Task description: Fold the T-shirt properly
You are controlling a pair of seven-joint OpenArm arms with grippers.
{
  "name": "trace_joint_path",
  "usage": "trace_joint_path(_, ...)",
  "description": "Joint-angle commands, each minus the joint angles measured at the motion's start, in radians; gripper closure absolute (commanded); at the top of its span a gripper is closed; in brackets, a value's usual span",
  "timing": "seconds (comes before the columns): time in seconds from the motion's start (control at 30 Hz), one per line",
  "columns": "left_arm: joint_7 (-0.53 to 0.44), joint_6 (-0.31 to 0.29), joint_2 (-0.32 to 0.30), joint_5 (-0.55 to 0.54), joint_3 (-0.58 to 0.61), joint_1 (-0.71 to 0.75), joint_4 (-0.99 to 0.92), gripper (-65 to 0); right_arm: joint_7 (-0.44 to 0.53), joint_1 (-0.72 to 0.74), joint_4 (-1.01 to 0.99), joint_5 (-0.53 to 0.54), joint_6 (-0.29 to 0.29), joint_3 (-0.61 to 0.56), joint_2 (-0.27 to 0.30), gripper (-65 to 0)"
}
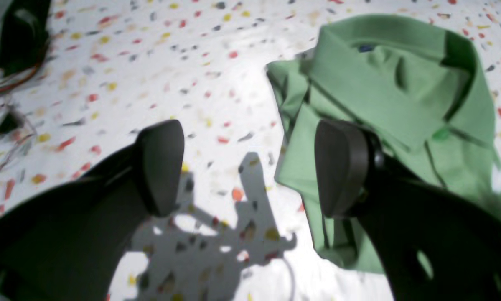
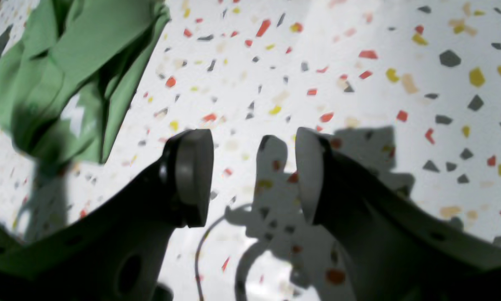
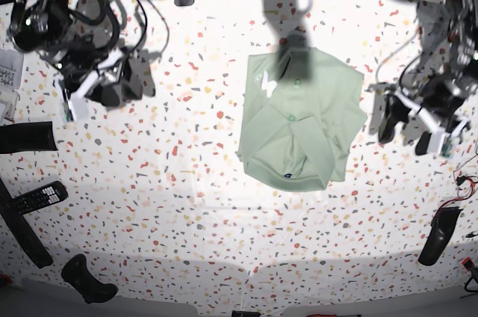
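On the base view's left, the right end effector [image 3: 119, 81] hovers with jaws apart, empty. At centre, the shirt [image 3: 299, 119] lies folded into a compact bundle on the speckled worktop [image 3: 172, 182]. To its right, the left end effector [image 3: 407, 122] gapes wide, empty. Folding looks nearly finished; the next move probably needs only tidying the loose edges.

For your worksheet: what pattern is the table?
White table with red, yellow and grey flecks; base view.

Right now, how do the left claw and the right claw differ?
The left claw stands wider open than the right claw. The left claw has one finger over the shirt edge; the right claw hangs over bare table, shirt off to its side. Both are open and hold nothing.
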Motion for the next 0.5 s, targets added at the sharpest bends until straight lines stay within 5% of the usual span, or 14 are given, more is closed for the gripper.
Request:
trace_joint_path(0.0, -0.015, -0.004, -0.014, -0.009, -0.021, 0.013, 0.042, -44.2, 0.025, -0.018, 0.042, 0.017, 0.005, 0.016, 0.013, -29.9)
trace_joint_path(0.27, 0.065, -0.003, -0.014, -0.014, -0.154, 0.282, 0.264, -44.2, 0.019, -0.265, 0.186, 0.023, 0.005, 0.173, 0.011, -29.9)
trace_joint_path(0.47, 0.089, -0.003, 0.019, -0.093, -0.279, 0.52, 0.312, -44.2, -0.074, -0.473, 0.248, 0.207, 0.005, 0.311, 0.009, -29.9)
